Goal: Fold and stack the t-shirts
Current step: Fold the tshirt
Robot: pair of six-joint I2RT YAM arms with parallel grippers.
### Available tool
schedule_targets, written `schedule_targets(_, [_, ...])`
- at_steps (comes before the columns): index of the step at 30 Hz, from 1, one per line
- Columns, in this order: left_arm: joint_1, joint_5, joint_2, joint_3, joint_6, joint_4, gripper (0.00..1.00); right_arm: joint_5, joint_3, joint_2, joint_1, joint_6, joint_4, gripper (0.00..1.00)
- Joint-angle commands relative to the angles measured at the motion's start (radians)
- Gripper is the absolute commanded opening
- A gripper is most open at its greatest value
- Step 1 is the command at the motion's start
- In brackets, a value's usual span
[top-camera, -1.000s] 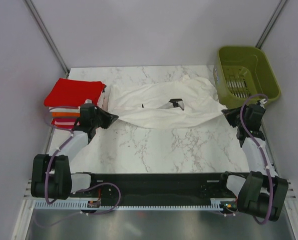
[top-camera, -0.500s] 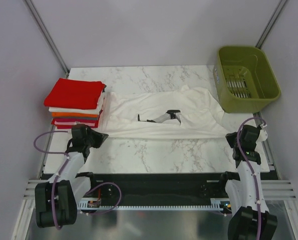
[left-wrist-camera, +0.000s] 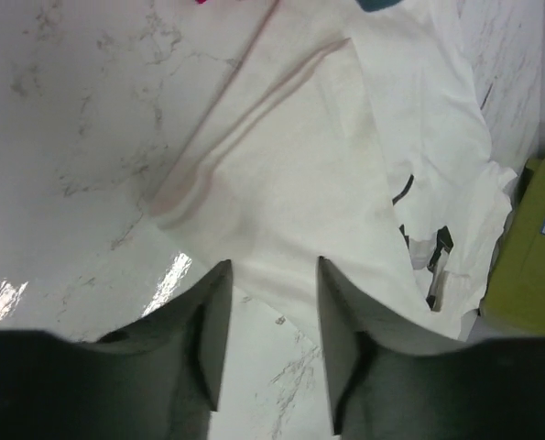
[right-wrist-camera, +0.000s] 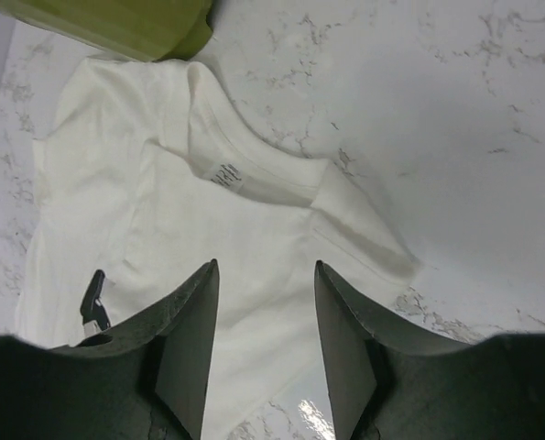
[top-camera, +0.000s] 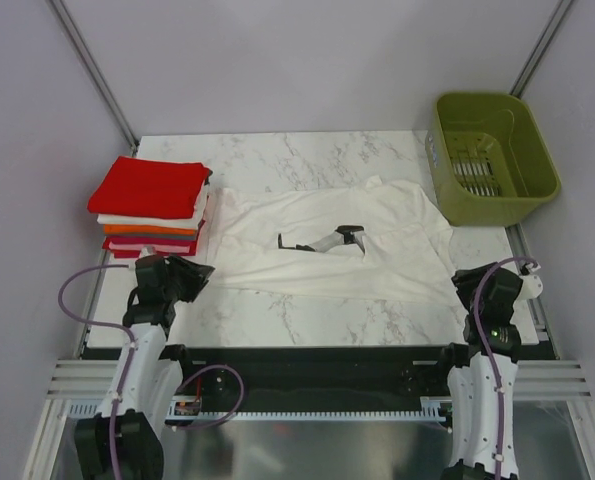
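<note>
A large white t-shirt [top-camera: 317,245] lies spread flat across the middle of the marble table, with a dark mark [top-camera: 322,240] near its centre. At the left stands a stack of folded t-shirts [top-camera: 152,205] with a red one on top. My left gripper [top-camera: 197,272] hovers at the white shirt's near left corner. Its jaws stand open over the shirt's edge [left-wrist-camera: 309,174] with nothing between them [left-wrist-camera: 272,266]. My right gripper [top-camera: 465,280] is at the near right corner, also open [right-wrist-camera: 265,268], above the collar side of the shirt [right-wrist-camera: 208,229].
An olive-green basket [top-camera: 492,155] stands at the back right, just beyond the shirt's far right corner; it also shows in both wrist views, the basket [left-wrist-camera: 528,247] at the right and the basket [right-wrist-camera: 116,23] at the top. The table's near edge [top-camera: 317,345] is close behind both grippers.
Both arms pulled back toward the near edge, drawing the white shirt flat along the table. Both grippers then opened and let go of its corners.
</note>
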Motion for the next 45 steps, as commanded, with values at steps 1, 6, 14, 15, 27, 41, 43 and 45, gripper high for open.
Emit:
schedule_targets(1, [0.001,0.023,-0.127,0.053,0.061,-0.082,0.57,-0.048,0.097,0.046,-0.002,-0.096,0.064,0.53])
schedule_targets(6, [-0.005,0.034,-0.175,0.15,0.135,-0.09,0.84,-0.24,0.2,0.287,0.013,-0.207,0.2,0.43])
schedule_targets(14, [-0.063,0.006,0.066,0.267,0.204,-0.001,0.78,-0.115,0.324,0.617,0.212,-0.328,0.322,0.46])
schedule_targets(15, [-0.076,-0.004,0.08,0.268,0.204,0.019,0.77,-0.115,0.336,0.652,0.213,-0.343,0.328,0.46])
schedule_targets(27, [-0.307,-0.288,0.365,0.32,0.23,0.287,0.75,0.137,0.562,1.122,0.354,-0.406,0.409,0.4])
schedule_targets(41, [-0.309,-0.339,0.612,0.371,0.239,0.407,0.69,0.155,0.683,1.363,0.368,-0.446,0.5,0.41])
schedule_targets(43, [-0.309,-0.342,0.625,0.377,0.241,0.405,0.68,0.151,0.698,1.394,0.369,-0.446,0.488,0.41])
schedule_targets(45, [-0.309,-0.343,0.644,0.386,0.238,0.405,0.68,0.14,0.702,1.403,0.371,-0.44,0.481,0.4])
